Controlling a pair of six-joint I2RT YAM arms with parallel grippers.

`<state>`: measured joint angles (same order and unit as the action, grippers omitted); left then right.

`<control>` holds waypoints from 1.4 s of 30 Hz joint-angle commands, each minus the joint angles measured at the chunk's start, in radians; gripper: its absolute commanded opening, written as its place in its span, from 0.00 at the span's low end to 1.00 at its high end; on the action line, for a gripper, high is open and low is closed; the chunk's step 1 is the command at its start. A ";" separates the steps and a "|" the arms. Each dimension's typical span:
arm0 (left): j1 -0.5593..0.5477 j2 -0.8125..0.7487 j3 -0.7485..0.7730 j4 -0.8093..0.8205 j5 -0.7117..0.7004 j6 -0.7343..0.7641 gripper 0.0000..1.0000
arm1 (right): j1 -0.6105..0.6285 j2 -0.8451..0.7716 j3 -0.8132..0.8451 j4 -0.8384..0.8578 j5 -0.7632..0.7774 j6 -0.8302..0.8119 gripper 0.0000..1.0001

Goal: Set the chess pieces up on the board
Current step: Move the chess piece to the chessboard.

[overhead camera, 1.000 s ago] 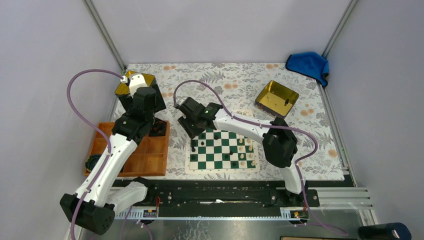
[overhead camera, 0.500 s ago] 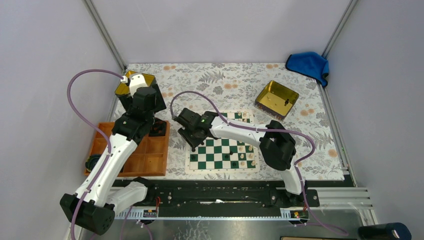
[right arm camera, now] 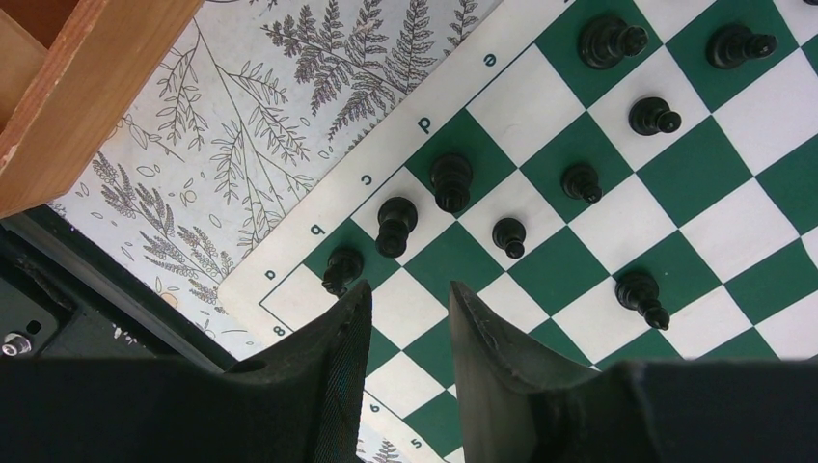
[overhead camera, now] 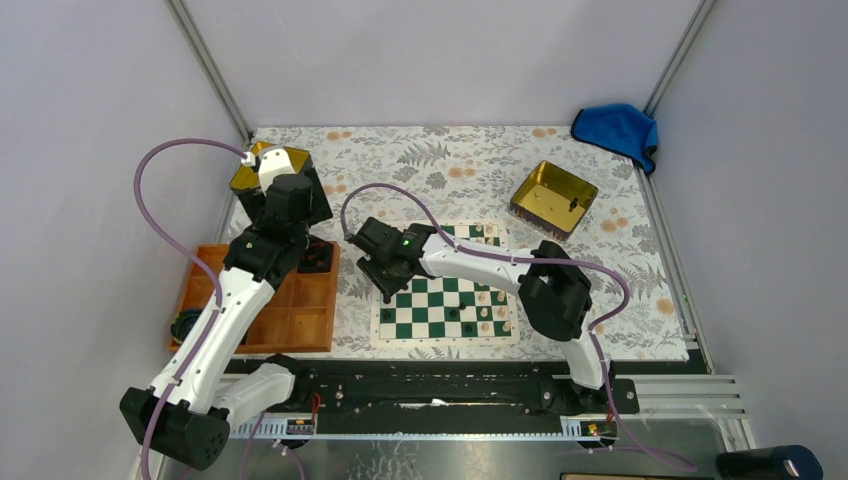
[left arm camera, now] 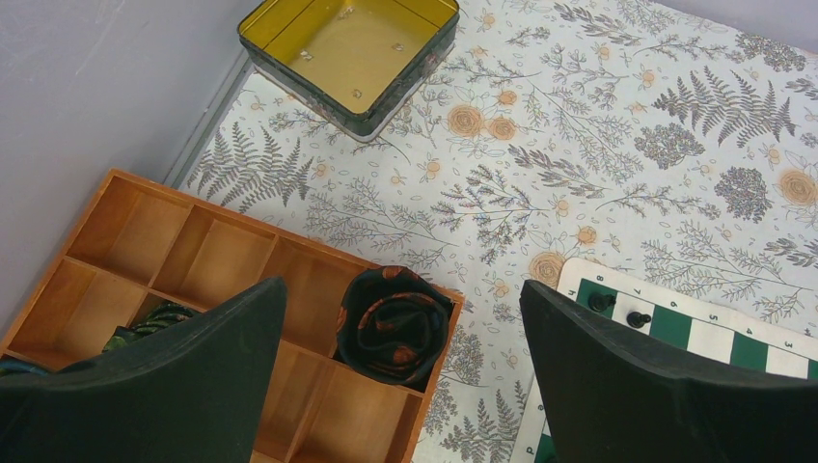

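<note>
As the right gripper (right arm camera: 410, 294) hovers: jaws narrowly parted, gripping nothing!
Small black chess pieces (right arm camera: 395, 224): just beyond its fingertips, on the flat green-and-white checked board (right arm camera: 395, 149).
Left gripper (left arm camera: 402, 289): jaws spread wide, empty, above the orange wooden compartmented tray (left arm camera: 145, 236).

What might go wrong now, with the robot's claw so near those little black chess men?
The right gripper hangs with open jaws right beside a small black piece at the corner of the board. If it moves sideways, a finger might tip that piece over. The black pieces stand close together there, so one falling could knock its neighbours. The board looks like a thin mat, so a low finger might drag it.
</note>
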<state>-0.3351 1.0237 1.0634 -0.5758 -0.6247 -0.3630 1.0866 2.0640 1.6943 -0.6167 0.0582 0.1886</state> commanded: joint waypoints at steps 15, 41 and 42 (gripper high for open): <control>-0.005 -0.009 -0.008 0.048 0.002 0.001 0.99 | 0.015 0.045 0.046 0.010 -0.057 -0.022 0.41; -0.005 -0.030 -0.012 0.049 -0.023 0.013 0.99 | 0.015 0.103 0.092 0.014 -0.083 -0.026 0.40; -0.005 -0.032 -0.013 0.049 -0.023 0.013 0.99 | 0.015 0.105 0.094 0.014 -0.083 -0.026 0.39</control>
<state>-0.3351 1.0103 1.0523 -0.5755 -0.6254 -0.3626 1.0885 2.1632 1.7386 -0.6128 -0.0044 0.1791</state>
